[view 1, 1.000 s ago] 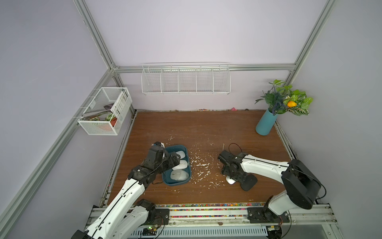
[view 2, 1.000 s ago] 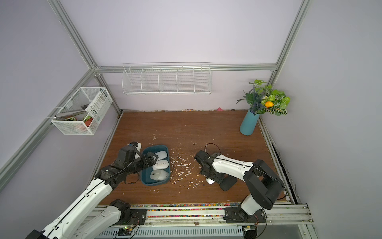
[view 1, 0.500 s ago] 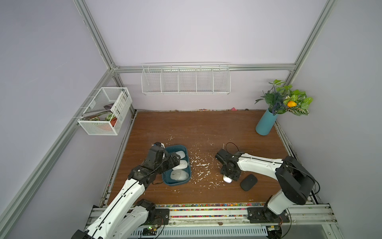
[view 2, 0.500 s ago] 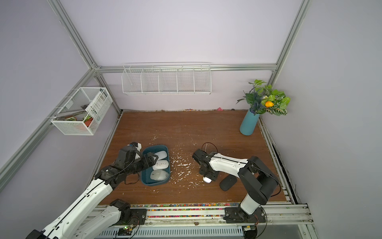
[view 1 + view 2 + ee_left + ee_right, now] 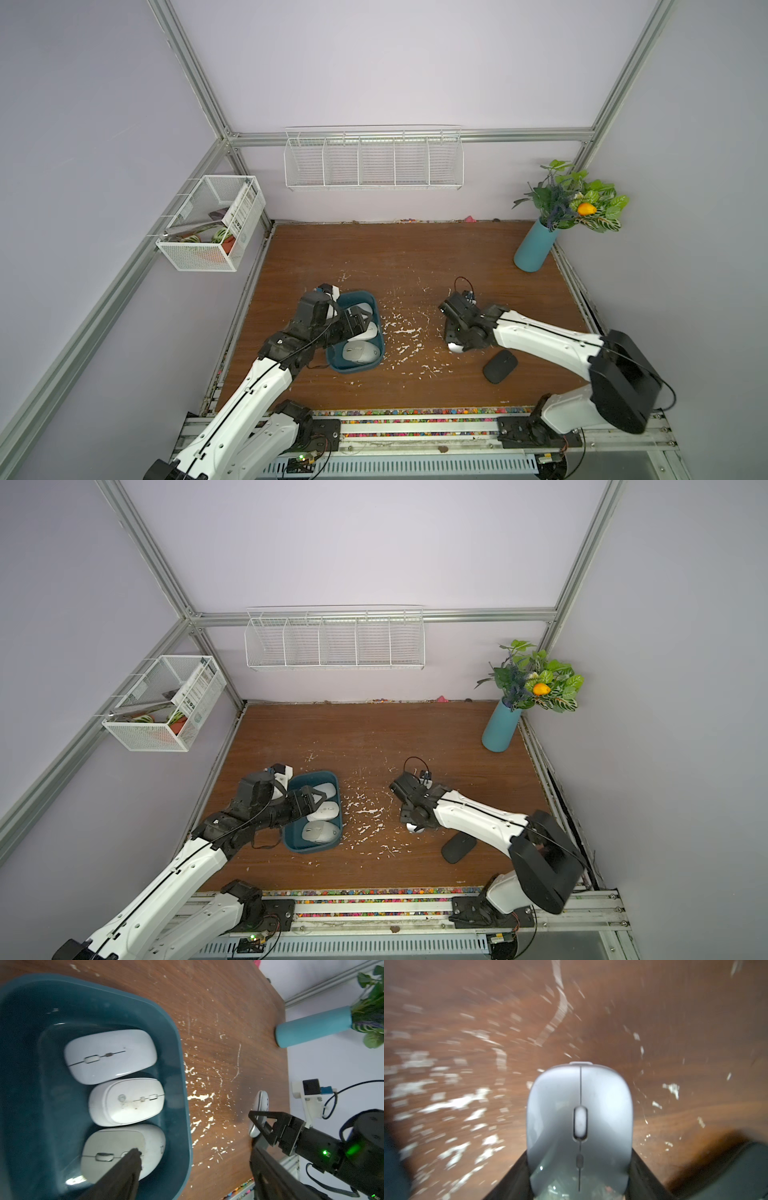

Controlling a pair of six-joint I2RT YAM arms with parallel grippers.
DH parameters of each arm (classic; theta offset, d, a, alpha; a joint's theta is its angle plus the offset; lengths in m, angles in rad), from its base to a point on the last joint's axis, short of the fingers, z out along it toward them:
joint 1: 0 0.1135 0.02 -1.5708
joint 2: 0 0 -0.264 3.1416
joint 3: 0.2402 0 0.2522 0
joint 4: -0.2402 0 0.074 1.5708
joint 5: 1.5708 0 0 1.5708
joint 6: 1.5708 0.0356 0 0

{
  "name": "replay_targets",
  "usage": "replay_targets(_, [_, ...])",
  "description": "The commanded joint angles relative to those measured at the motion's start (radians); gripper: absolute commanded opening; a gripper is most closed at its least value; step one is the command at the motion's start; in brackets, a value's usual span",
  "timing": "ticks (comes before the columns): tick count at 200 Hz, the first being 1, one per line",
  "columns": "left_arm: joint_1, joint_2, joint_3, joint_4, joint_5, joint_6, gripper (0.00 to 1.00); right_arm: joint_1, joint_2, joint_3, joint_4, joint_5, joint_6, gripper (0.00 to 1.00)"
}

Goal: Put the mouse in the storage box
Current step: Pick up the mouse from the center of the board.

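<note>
The storage box, a dark teal bin, sits left of centre on the wooden table and holds three pale mice side by side. My left gripper hangs open over the box, holding nothing. Right of the box, my right gripper is shut on a grey-white mouse by its two sides, just above the table. The right wrist view is blurred.
A black mouse lies on the table near the right arm. White scraps litter the wood between box and gripper. A light teal vase with plants stands at the back right. White wire baskets hang on the walls.
My right gripper has shut on the grey-white mouse and drawn a little leftward, uncovering the black mouse. The left arm has hardly moved.
</note>
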Motion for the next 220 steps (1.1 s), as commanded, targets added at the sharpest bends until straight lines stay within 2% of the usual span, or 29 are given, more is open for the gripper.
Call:
replay_targets(1, [0.002,0.021,0.030,0.114,0.193,0.018,0.86,0.004,-0.114,-0.033,0.108,0.036,-0.287,0.34])
replay_targets(34, [0.002,0.078,0.060,0.188,0.352,0.027,0.86,0.005,-0.249,-0.126,0.283,-0.073,-0.549,0.37])
replay_targets(90, [-0.002,0.158,0.102,0.197,0.484,0.053,0.86,0.038,-0.333,-0.284,0.581,-0.346,-0.716,0.40])
replay_targets(137, [-0.093,0.228,0.114,0.200,0.466,0.068,0.86,0.173,-0.346,-0.373,0.736,-0.386,-0.933,0.39])
replay_targets(220, [-0.259,0.410,0.105,0.271,0.446,0.067,0.83,0.195,-0.338,-0.402,0.792,-0.431,-0.977,0.39])
